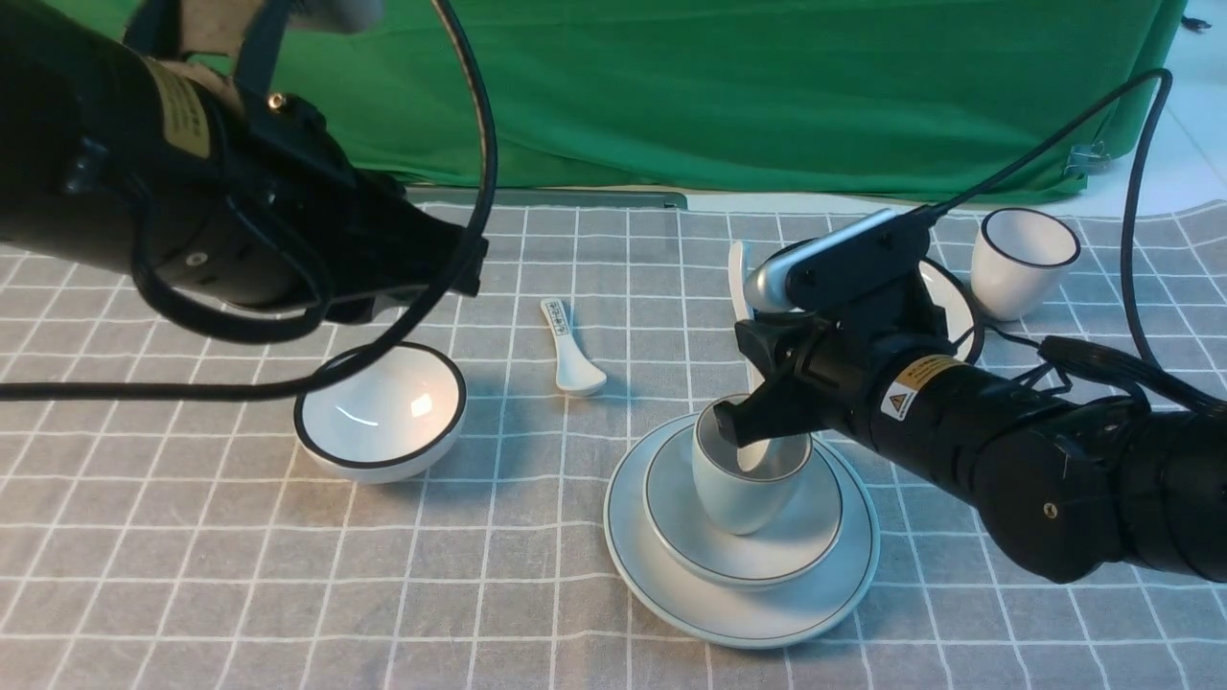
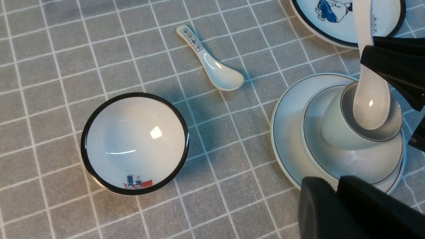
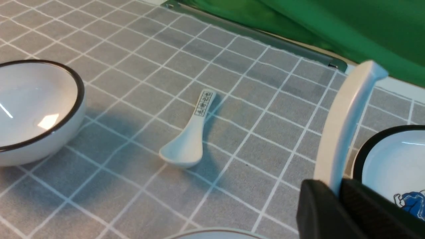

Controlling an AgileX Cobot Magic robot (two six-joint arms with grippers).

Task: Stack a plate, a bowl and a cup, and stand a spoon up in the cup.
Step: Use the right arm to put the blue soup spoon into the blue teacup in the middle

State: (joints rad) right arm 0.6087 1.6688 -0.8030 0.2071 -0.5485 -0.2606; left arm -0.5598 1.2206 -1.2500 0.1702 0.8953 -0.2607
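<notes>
The plate (image 1: 671, 575) lies on the checked cloth with the bowl (image 1: 815, 537) in it and the cup (image 1: 743, 489) standing in the bowl. My right gripper (image 1: 738, 420) is shut on the spoon (image 1: 736, 278), holding it steeply upright. The spoon's scoop (image 2: 370, 106) sits inside the cup (image 2: 335, 129), and its handle (image 3: 345, 113) rises between the jaws of the right gripper (image 3: 335, 189). My left gripper (image 2: 337, 182) is shut and empty, held in the air high above the cloth. In the front view the left gripper (image 1: 451, 264) hangs at the upper left.
A black-rimmed bowl (image 1: 381, 412) stands at the left. A spoon with dark print on its handle (image 1: 572, 350) lies in the middle. A black-rimmed cup (image 1: 1021, 259) and a cartoon plate (image 2: 345, 20) are at the back right. Green cloth closes the far side.
</notes>
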